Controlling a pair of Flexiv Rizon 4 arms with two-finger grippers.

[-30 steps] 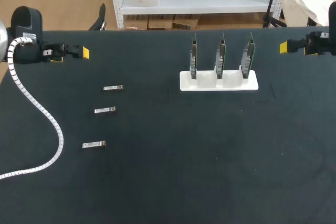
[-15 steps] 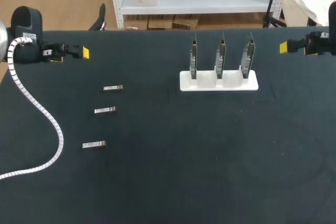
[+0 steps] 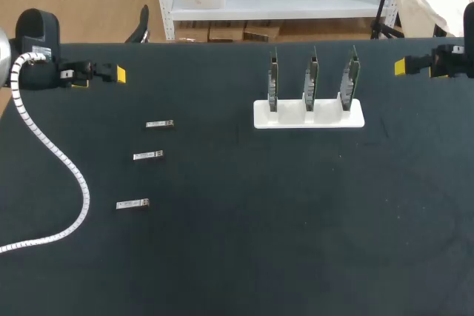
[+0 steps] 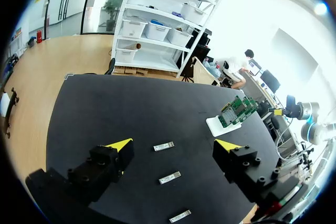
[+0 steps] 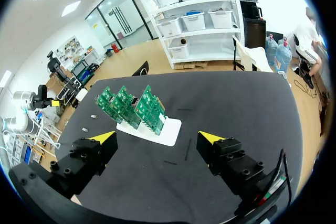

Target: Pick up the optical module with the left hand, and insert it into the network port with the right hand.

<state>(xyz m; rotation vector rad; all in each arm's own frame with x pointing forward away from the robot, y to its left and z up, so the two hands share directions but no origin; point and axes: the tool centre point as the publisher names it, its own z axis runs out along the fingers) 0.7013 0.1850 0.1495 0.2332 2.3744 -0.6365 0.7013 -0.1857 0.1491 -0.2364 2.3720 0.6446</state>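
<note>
On the black tabletop (image 3: 222, 257), three silver optical modules (image 3: 148, 155) lie left of a white stand (image 3: 309, 118) holding green circuit boards (image 3: 312, 79); left claw (image 4: 174, 144) and right claw (image 5: 157, 137) gape wide.

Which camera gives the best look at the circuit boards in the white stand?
The right wrist view: the three green circuit boards show their faces, upright in the white stand. The head view shows them edge-on; the left wrist view, small and far off.
</note>
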